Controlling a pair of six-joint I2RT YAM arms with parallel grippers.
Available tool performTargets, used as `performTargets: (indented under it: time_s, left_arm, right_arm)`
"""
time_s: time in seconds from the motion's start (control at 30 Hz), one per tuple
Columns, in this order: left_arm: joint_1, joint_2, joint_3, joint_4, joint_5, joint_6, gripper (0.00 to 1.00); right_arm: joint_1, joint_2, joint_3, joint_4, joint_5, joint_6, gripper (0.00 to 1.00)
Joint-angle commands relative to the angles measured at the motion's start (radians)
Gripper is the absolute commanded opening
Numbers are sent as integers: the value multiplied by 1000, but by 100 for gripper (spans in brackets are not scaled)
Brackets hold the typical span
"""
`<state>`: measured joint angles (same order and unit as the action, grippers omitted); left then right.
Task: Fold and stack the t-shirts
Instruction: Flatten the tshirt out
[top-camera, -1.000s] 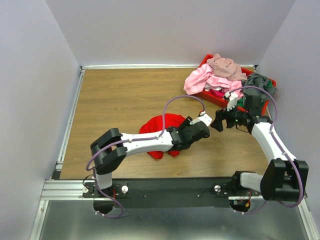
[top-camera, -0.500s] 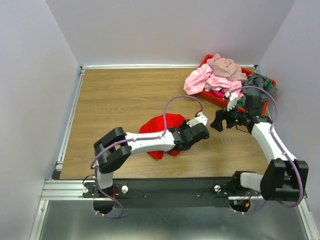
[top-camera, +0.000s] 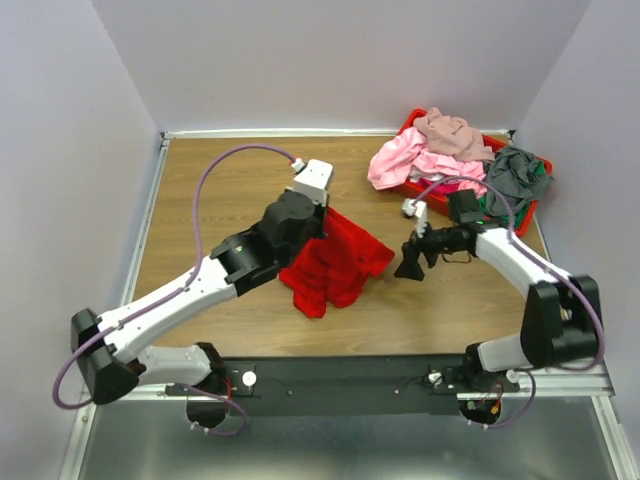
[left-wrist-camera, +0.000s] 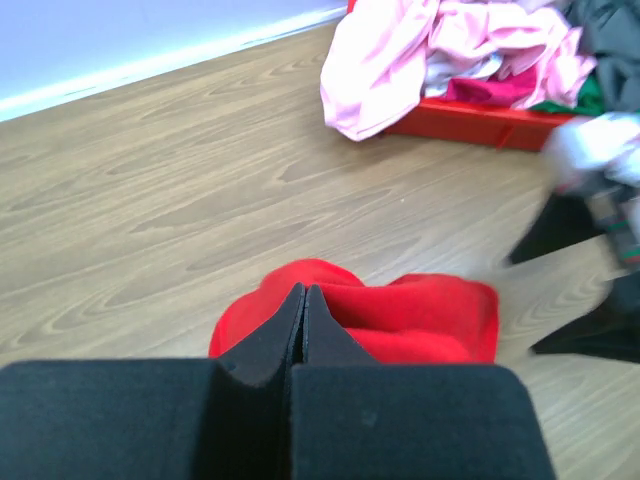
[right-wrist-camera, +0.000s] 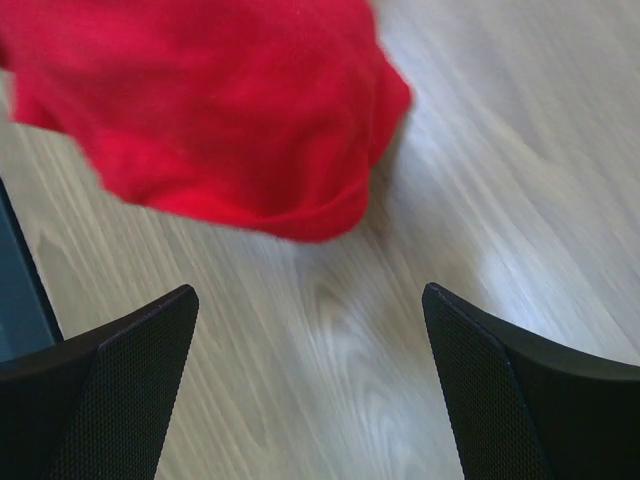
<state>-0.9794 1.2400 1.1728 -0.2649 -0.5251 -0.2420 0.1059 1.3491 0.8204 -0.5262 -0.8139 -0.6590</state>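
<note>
Left gripper (top-camera: 320, 210): jaws are closed on an upper edge of the bright red soft fabric t-shirt (top-camera: 335, 260), just left of centre in the overhead view; in the left wrist view the pads are seen pressed together with red cloth beyond them.
Right gripper (top-camera: 408, 265): jaws are spread wide and nothing is held; it is poised low, just beside the shirt's right edge.
Red t-shirt position: it is raised at the pinched edge, and the rest is draped, crumpled, onto the brown wooden tabletop (top-camera: 220, 190) at centre frame.
Other garments: a pink t-shirt (top-camera: 405, 160), a mauve-beige t-shirt (top-camera: 450, 130) and a grey t-shirt (top-camera: 515, 172) are heaped in the rigid red plastic tray (top-camera: 432, 198), upper right.
Step in hand (judged): the red shirt is being opened out for flattening; no fold is made yet.
Method advised: a single layer at the free right hem should be taken by the right gripper, then both edges drawn apart evenly and laid flat.
Risk (judged): several layers may be pinched together, leaving the cloth bunched.
</note>
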Motion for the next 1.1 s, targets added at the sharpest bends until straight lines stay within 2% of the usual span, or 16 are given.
performTargets:
  time_s: [0.0,0.13,0.27,0.37,0.4,0.47,0.5,0.53,0.6,0.67,0.7,0.77,0.87,0.97,1.07]
  left_arm:
    - [56,-92,-96,47,191,-22,0]
    - [88,-142,-131,56,235,-39,0]
    - [100,-165,-144,56,260,-42,0]
    - [114,-172,-144,64,270,-39,0]
    - [119,-175,-144,66,277,-37,0]
    - [123,-182,-140,66,280,-34,0]
    - [127,-188,-137,66,272,-30,0]
    - [127,-194,-133,58,266,-25,0]
    - [127,-229,-124,56,243,1,0]
    - [128,-266,-117,82,229,35,0]
    - [127,-310,-107,95,229,81,0]
    - [128,-358,-96,157,237,122,0]
    - [127,-447,-67,252,295,202,0]
    - [127,-502,-16,321,413,237,0]
    - [127,-508,71,334,483,265,0]
  right_arm:
    - [113,169,132,-38,91,-41,100]
    - [130,265,233,-43,-5,15,99]
    - [173,271,275,-46,-96,42,95]
    - [235,303,296,-52,-87,65,74]
    - [254,315,310,-66,-88,64,58]
    - [271,323,332,-89,-67,62,32]
    - [278,323,368,-122,-51,59,5]
    - [281,312,399,-148,-6,46,1]
    - [281,271,512,-219,91,35,0]
    - [279,245,623,-344,126,-19,1]
    - [281,234,752,-381,139,-60,0]
    - [281,193,869,-426,151,-64,0]
    - [279,165,1061,-425,116,-41,0]
    - [281,170,1234,-423,53,13,1]
    - [279,162,1322,-410,26,41,0]
